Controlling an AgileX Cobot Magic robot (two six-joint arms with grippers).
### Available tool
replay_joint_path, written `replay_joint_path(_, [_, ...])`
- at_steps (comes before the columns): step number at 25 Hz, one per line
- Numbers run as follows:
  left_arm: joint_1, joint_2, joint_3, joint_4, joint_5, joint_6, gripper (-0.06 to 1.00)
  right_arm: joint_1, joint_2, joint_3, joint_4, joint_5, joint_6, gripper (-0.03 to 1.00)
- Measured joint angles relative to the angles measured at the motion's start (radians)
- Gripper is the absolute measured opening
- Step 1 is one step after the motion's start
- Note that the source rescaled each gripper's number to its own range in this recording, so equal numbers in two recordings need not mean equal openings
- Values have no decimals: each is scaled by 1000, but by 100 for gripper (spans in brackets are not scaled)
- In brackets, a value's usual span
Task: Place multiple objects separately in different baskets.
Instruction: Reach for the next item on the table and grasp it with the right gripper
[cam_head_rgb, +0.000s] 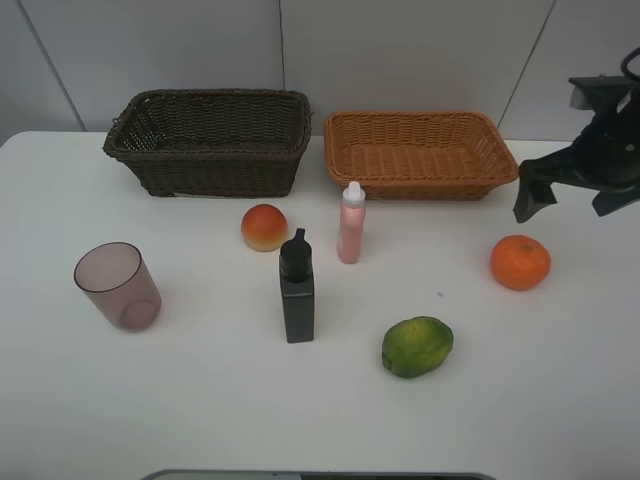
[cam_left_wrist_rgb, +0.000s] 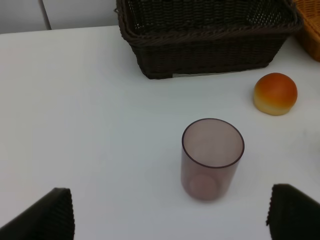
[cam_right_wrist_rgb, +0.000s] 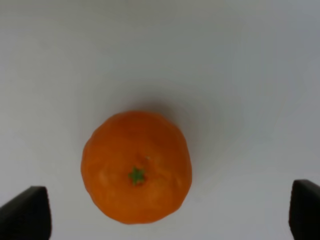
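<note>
The dark brown basket (cam_head_rgb: 210, 140) and the orange-tan basket (cam_head_rgb: 420, 153) stand side by side at the back. In front lie the mauve cup (cam_head_rgb: 117, 286), peach-like fruit (cam_head_rgb: 264, 227), pink bottle (cam_head_rgb: 351, 223), black bottle (cam_head_rgb: 296, 287), green citrus (cam_head_rgb: 417, 346) and tangerine (cam_head_rgb: 520, 262). My right gripper (cam_head_rgb: 572, 200) is open, above and behind the tangerine (cam_right_wrist_rgb: 136, 166). My left gripper (cam_left_wrist_rgb: 170, 217) is open, with the cup (cam_left_wrist_rgb: 212, 157) ahead of it; it is out of the high view. The left wrist view also shows the peach-like fruit (cam_left_wrist_rgb: 275, 93) and dark basket (cam_left_wrist_rgb: 210, 35).
The white table (cam_head_rgb: 200, 400) carries everything, with bare surface along its front. A grey wall (cam_head_rgb: 300, 40) rises just behind the baskets. A dark edge (cam_head_rgb: 320, 475) shows at the front of the high view.
</note>
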Motion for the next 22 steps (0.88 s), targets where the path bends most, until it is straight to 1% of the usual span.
replay_joint_path(6, [0,0,0,0,0,0,100,5,43,0,-1,-5,3,100])
replay_joint_path(13, [0,0,0,0,0,0,100,5,44,0,0,-56,3,100])
replay_joint_path(17, [0,0,0,0,0,0,100,5,45,0,0,-63,3,100])
replay_joint_path(22, [0,0,0,0,0,0,100,5,105,0,32,-81,4,100])
